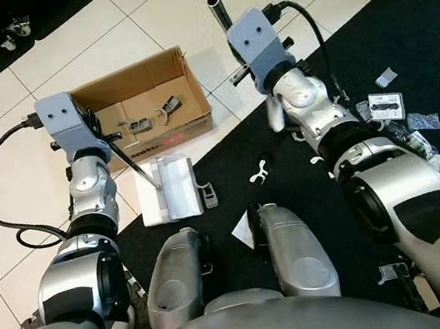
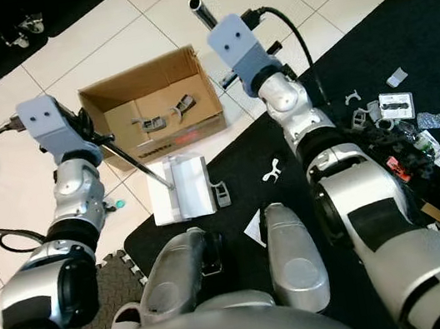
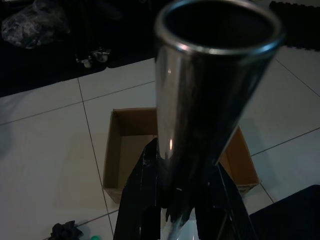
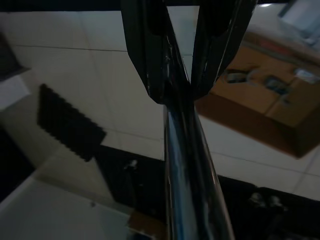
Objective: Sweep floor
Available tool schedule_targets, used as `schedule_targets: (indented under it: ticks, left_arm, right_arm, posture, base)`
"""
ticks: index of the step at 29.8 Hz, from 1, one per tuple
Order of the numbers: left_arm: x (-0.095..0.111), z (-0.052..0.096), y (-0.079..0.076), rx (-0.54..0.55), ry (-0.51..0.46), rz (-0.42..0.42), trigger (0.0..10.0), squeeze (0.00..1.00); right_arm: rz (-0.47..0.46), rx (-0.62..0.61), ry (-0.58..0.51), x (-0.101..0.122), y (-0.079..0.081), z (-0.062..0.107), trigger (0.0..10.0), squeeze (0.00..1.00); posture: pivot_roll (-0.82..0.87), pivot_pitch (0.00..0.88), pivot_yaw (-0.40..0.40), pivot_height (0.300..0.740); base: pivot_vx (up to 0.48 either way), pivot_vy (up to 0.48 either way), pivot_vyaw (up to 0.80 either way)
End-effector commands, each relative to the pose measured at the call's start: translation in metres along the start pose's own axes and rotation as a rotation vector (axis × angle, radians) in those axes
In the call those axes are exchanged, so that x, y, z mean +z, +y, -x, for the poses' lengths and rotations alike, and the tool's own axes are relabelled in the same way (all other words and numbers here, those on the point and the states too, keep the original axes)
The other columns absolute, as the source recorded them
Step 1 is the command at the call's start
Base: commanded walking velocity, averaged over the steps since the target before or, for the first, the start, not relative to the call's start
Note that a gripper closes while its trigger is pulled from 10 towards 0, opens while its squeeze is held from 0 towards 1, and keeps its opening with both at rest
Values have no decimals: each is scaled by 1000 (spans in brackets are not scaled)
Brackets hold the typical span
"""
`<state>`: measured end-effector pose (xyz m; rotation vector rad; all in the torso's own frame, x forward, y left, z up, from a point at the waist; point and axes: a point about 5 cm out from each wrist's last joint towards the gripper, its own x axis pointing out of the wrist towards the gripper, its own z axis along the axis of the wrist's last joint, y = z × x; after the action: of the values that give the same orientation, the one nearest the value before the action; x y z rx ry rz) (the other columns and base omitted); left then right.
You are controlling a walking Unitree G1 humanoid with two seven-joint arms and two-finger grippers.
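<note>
White tile floor (image 1: 13,190) meeting black mat (image 1: 286,153) along a slanted edge. Left jaws (image 3: 172,200) clenched on dustpan handle (image 1: 130,158); white dustpan (image 1: 169,190) just below, straddling that edge. Right jaws (image 4: 175,75) clenched on steel broom pole (image 1: 219,12). Cardboard box (image 1: 146,101) between both jaws, holding clips. Scattered litter (image 1: 415,119) beyond right arm on mat; bare tile beyond box.

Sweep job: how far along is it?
Early. Done: a few grey scraps lie in the cardboard box. In hand: left claw is shut on a metal pole, right claw on a second pole; the white dustpan sits at the black mat's edge. Left: the litter pile on the mat's right side.
</note>
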<state>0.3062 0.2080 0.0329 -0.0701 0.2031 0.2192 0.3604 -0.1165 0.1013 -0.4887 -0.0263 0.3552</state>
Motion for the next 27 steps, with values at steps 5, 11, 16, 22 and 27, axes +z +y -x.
schedule_targets:
  ticks: [5,11,16,22,27]
  left_arm:
    - [-11,5,-2,-8,45,-11,10000,0]
    - [-12,5,-2,-6,46,-9,10000,0]
    - [-13,6,-1,-5,49,-9,10000,0]
    - [-14,6,-2,-8,53,-10,10000,0]
    - [-13,6,-4,-14,55,-10,10000,0]
  right_arm:
    - [103,27,-13,0,4,1,10000,0]
    - [177,75,73,-15,9,6,10000,0]
    - [193,81,92,-20,5,9,10000,0]
    - [256,130,135,-27,-1,13,10000,0]
    - [314,208,195,-38,-2,19,10000,0]
  posture:
    - [36,113,51,740]
    - [35,120,49,740]
    - [34,122,49,740]
    - [25,129,54,740]
    - [21,130,59,740]
  base:
    - [0,0,0]
    - [0,0,0]
    - [0,0,0]
    - [0,0,0]
    - [0,0,0]
